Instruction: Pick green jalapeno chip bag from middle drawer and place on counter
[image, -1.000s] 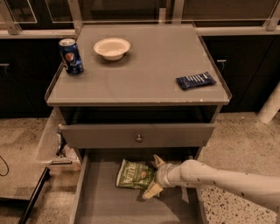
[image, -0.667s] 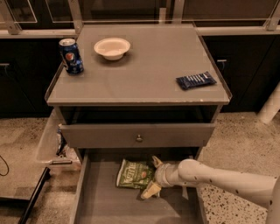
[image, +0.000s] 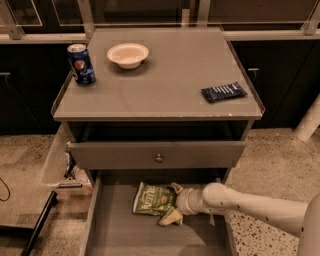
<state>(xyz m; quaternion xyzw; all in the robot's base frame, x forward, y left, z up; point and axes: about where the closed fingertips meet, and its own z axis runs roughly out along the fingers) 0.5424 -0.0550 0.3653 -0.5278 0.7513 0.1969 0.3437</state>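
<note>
Down inside the wide grey middle drawer (image: 125, 231), my claw (image: 172, 203) sits at the right edge of the small crinkled green jalapeno chip bag (image: 152, 200), which lies flat on the drawer floor just left of the claw. Since a second ago I have crept only slightly towards the bag; the bag itself has not shifted. My fingers (image: 170, 218) are spread apart, one either side of the bag's edge, not yet clamped. I judge the grasp is still to come; the flat matte grey counter surface (image: 170, 85), above and beyond my claw, waits for the bag.
</note>
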